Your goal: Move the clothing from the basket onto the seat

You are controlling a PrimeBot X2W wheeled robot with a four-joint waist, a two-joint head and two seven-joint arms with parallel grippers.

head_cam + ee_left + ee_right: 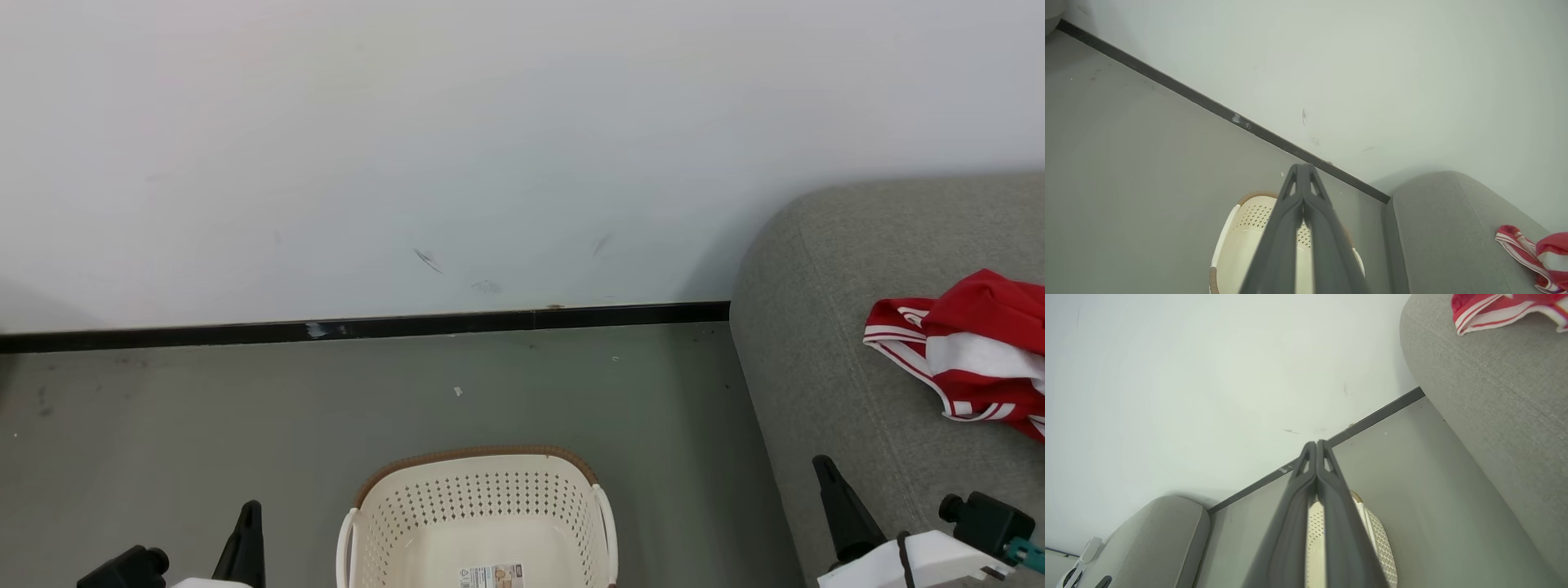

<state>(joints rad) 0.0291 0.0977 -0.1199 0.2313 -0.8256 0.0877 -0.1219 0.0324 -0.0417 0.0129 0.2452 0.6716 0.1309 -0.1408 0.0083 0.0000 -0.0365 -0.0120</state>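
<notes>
Both my jaws are pressed flat together, nothing in either. My left gripper (1302, 171) and right gripper (1316, 447) hang low on either side of the basket (482, 506), fingers pointing at the wall. That looks like a parked pose to me, since there's nothing left to reach for. The basket stands on the floor just beside the seat (824, 327), close enough for a short carry across. What I can see of its bottom is bare apart from a label (490, 576). The clothing (971, 351) lies crumpled on the seat, well apart from the basket, so the job reads as done.

Count: one basket, two seats, one red-and-white heap. I can't tell how many garments are in it.
</notes>
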